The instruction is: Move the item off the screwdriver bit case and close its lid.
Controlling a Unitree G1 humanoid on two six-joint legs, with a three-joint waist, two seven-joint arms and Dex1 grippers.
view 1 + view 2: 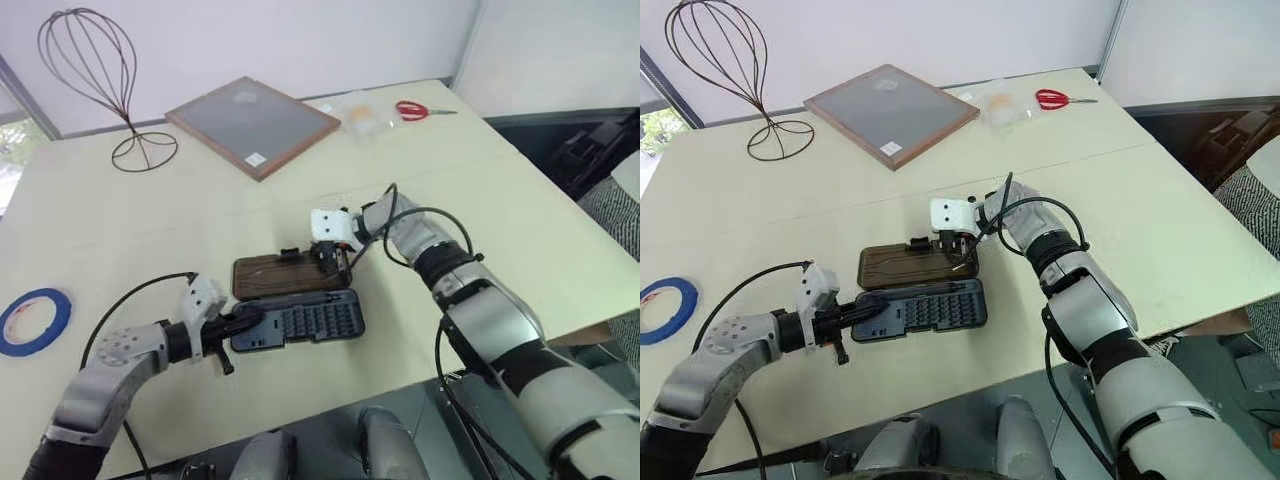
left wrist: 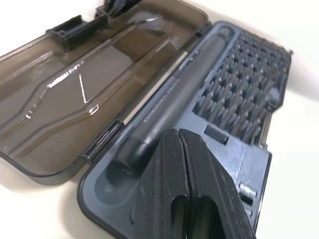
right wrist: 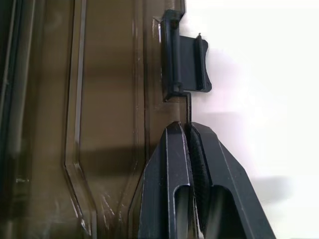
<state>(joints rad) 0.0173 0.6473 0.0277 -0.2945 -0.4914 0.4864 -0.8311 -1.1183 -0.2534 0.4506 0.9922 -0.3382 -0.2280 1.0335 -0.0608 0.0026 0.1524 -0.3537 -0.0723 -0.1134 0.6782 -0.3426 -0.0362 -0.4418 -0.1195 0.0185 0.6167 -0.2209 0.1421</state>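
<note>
The table [image 1: 500, 180] was pale and smooth. The case [image 1: 300, 320] lay open near its front edge, grey-blue tray full of bit rows. The smoky lid [image 1: 280, 275] lay flat behind it. The right gripper [image 3: 190, 130] was pinched tight on the lid's far rim by the latch [image 3: 187, 69]. The left gripper [image 2: 180, 137] was closed too, tips apparently resting on the tray, contact hard to make out.

I see a pale cream table [image 1: 520, 200] carrying an open grey-blue screwdriver bit case [image 1: 300, 322], wood-framed grey board [image 1: 252, 124], wire stand [image 1: 100, 80], blue tape roll [image 1: 33, 320], red scissors [image 1: 420, 110].
</note>
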